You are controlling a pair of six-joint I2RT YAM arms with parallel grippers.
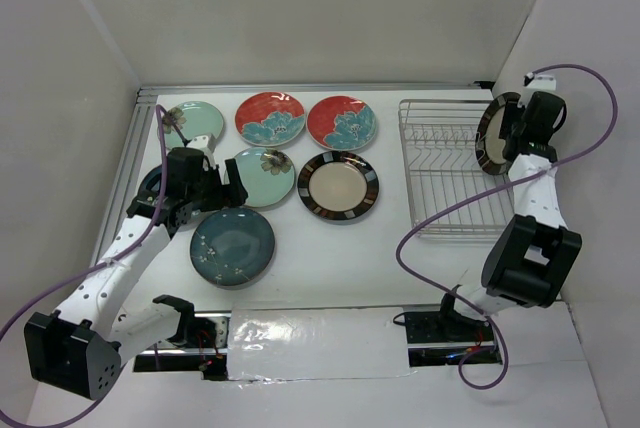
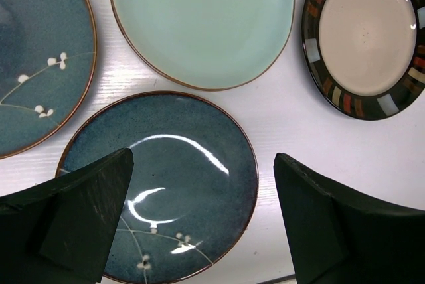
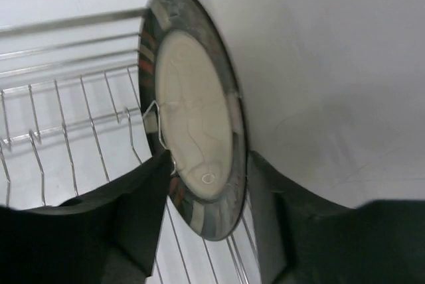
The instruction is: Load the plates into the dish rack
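Observation:
Several plates lie flat on the white table: two red ones (image 1: 270, 118) (image 1: 341, 122), two pale mint (image 1: 192, 120) (image 1: 262, 176), a beige one with striped rim (image 1: 339, 186) and a dark teal one (image 1: 232, 245). My left gripper (image 1: 222, 194) is open and empty, hovering over that teal plate (image 2: 172, 171). A second teal plate (image 2: 40, 52) lies partly under the arm. My right gripper (image 1: 520, 133) is letting go of another beige striped plate (image 3: 192, 118), upright on edge over the far right end of the dish rack (image 1: 450, 168).
The enclosure's right wall stands close behind the upright plate. The rack's upright tines (image 3: 66, 131) show to the left of it, with no plates among them. A purple cable loops over the rack's near left corner (image 1: 440, 213). The mint plate (image 2: 199, 25) and striped plate (image 2: 365, 38) lie just beyond the left gripper.

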